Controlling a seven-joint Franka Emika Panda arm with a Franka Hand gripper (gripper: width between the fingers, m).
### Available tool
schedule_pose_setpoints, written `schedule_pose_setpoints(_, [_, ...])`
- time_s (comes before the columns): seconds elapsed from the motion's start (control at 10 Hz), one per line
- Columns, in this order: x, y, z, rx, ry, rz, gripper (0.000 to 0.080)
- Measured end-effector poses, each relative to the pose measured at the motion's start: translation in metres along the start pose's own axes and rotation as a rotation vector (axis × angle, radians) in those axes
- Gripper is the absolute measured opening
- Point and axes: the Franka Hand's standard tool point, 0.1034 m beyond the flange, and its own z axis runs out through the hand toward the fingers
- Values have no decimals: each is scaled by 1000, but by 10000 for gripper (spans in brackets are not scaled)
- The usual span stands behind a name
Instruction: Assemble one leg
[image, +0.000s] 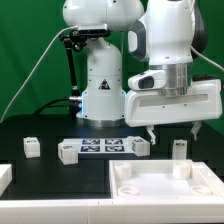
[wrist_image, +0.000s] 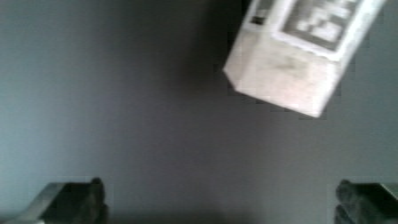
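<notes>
Several small white legs with marker tags stand on the black table: one at the exterior view's left (image: 32, 147), one at the marker board's near end (image: 68, 152), one at its other end (image: 140, 146) and one further right (image: 180, 150). My gripper (image: 173, 130) hangs open and empty above the table, just short of the rightmost leg. In the wrist view one leg (wrist_image: 294, 55) lies tilted on the dark table, just ahead of my gripper (wrist_image: 221, 205). Both fingertips (wrist_image: 71, 200) stand wide apart with nothing between them.
The marker board (image: 100, 147) lies flat in the middle of the table. The large white tray-like panel (image: 150, 188) fills the front right of the exterior view. Another white part (image: 4, 178) shows at the front left edge. The robot base (image: 100, 90) stands behind.
</notes>
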Motion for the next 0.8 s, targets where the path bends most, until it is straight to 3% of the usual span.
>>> schedule_pose_setpoints(0.3, [-10,-1,3,18,9,247,649])
schedule_pose_setpoints(0.5, [-11,1,4,15,-25,248,649])
schedule_pose_setpoints(0.6, [-14,-5,5,18,-15,240,649])
schedule_pose_setpoints(0.8, [-27,-8,7,8,-133,183,649])
